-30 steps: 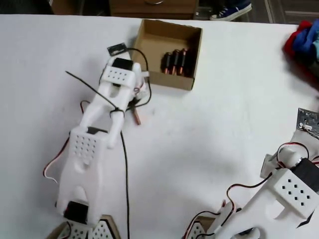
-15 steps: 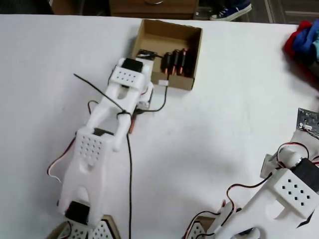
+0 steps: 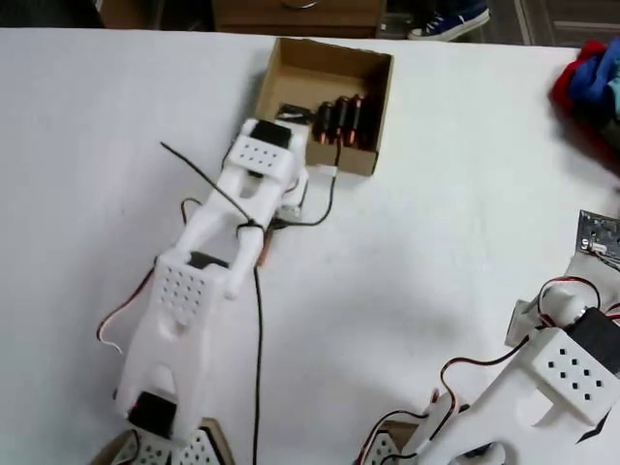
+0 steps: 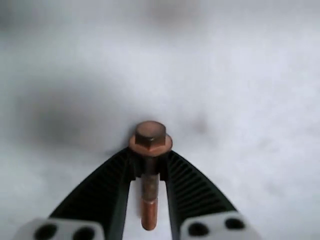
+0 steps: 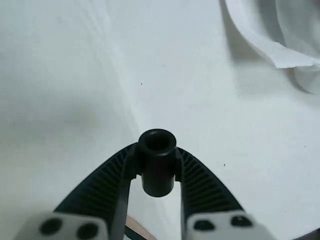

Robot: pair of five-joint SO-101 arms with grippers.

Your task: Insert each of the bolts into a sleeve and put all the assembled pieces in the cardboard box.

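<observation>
1. Since the frame a second ago, the left arm [image 3: 232,223] has shifted slightly to the right. Its wrist end now lies against the lower left corner of the cardboard box [image 3: 360,160], where before it sat a little further left. The right arm [image 3: 552,387] at the lower right of the high view has not shifted.
2. Count: two arms, one loose bolt, one loose sleeve, three assembled pieces and one box.
3. The left gripper [image 4: 150,157] pinches the single copper bolt [image 4: 150,142] by its shank just under the hexagonal head, with both ribbed black fingers [image 4: 112,185] pressed against it. In the high view the bolt shows as a copper streak below the arm's wrist, left of centre.
4. The right gripper [image 5: 157,155] clamps the single black sleeve [image 5: 157,162] between its fingers. The sleeve's open bore faces the camera.
5. The box stands at the upper middle of the high view with its top open. Inside it, the three assembled pieces [image 3: 341,120] lie side by side along the right part of the floor. Each is a dark sleeve with copper showing at its end. The left part of the box floor is partly covered by the arm's wrist end.
6. A black cable [image 3: 258,368] trails from the left arm down to the bottom edge.
7. The table [image 3: 465,242] is plain white. A red and blue cloth [image 3: 586,73] lies at its upper right edge. Beyond the far edge are wooden furniture [image 3: 291,15] and a blue shoe [image 3: 450,19].
</observation>
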